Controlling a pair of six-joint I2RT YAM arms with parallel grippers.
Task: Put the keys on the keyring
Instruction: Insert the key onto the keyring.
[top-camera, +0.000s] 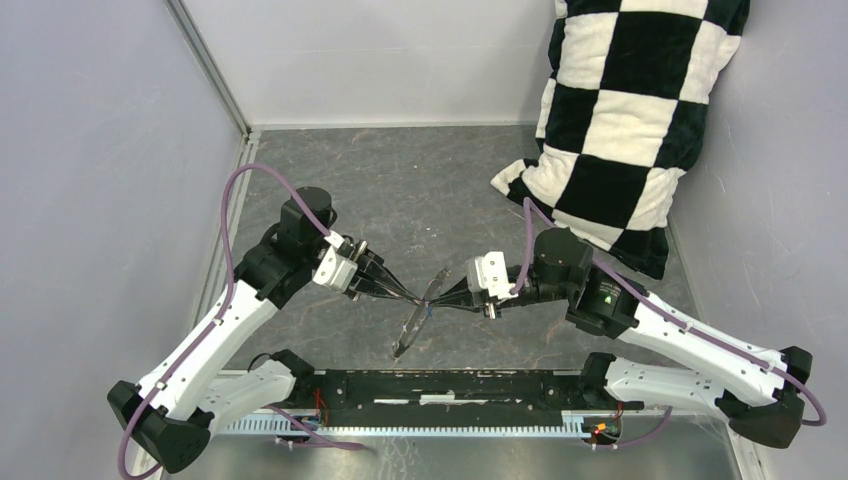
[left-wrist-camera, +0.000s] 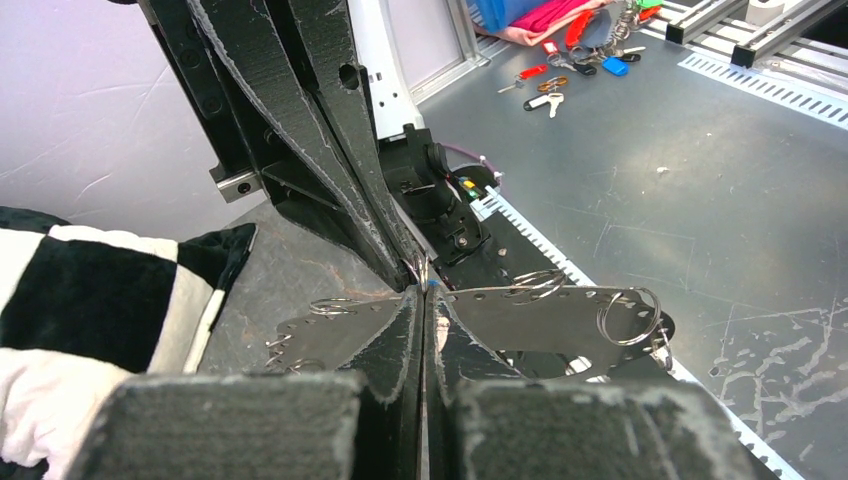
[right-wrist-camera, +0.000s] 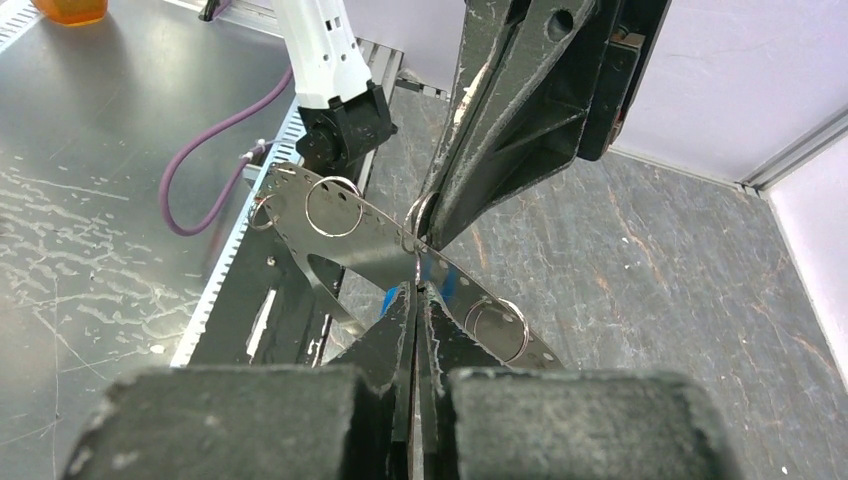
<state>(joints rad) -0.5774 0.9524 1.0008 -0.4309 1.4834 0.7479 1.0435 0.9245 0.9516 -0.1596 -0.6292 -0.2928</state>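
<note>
The keyring (top-camera: 408, 335) hangs above the table between both arms. It is a flat grey metal band (right-wrist-camera: 350, 225) with holes along its rim and small split rings hooked in. My left gripper (left-wrist-camera: 422, 295) is shut on its edge, with the band (left-wrist-camera: 560, 320) spreading to both sides of the tips. My right gripper (right-wrist-camera: 415, 290) is shut on a tiny blue-headed key (right-wrist-camera: 392, 300), pressed against the band. Both sets of tips meet nose to nose (top-camera: 428, 298). The key's blade is hidden.
A black-and-white chequered cushion (top-camera: 630, 120) leans in the back right corner. Grey walls close in the dark table (top-camera: 400, 180). Several loose keys with coloured heads (left-wrist-camera: 548, 92) lie on the metal bench beyond the arm bases.
</note>
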